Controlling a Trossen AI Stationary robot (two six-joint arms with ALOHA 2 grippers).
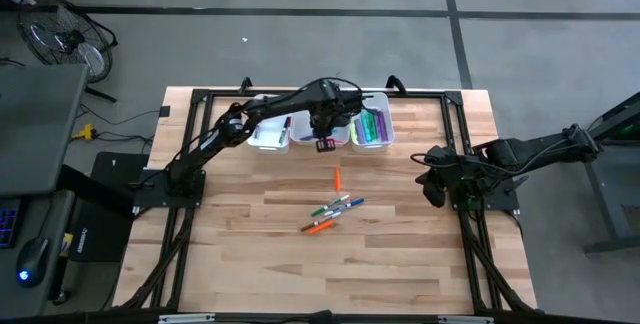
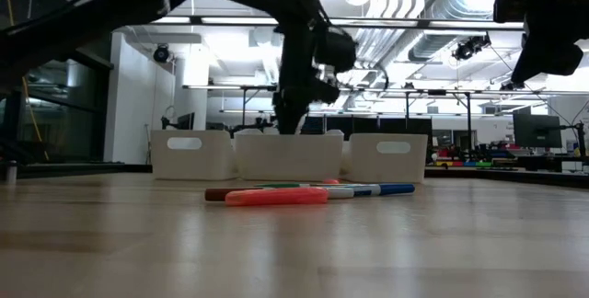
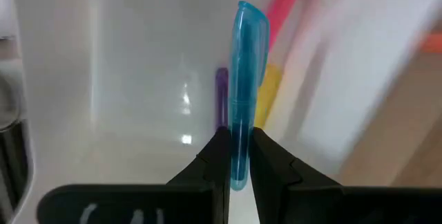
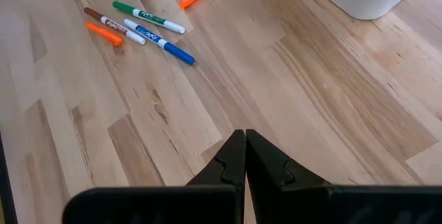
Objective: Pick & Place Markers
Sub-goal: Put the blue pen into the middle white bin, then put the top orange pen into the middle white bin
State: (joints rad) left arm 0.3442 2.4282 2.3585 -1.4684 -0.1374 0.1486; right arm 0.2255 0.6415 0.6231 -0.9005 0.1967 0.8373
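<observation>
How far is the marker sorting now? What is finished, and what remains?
Done: several markers already lie in the right bin. In hand: the left pincer holds a light blue marker over the middle bin. Left: five markers on the table. The right pincer waits shut at the right edge.

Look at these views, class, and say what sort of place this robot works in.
Probably a large industrial lab or workshop: exposed ceiling ducts overhead, a bare concrete floor with a standing fan, and a wooden table in a black frame bearing two arms.
</observation>
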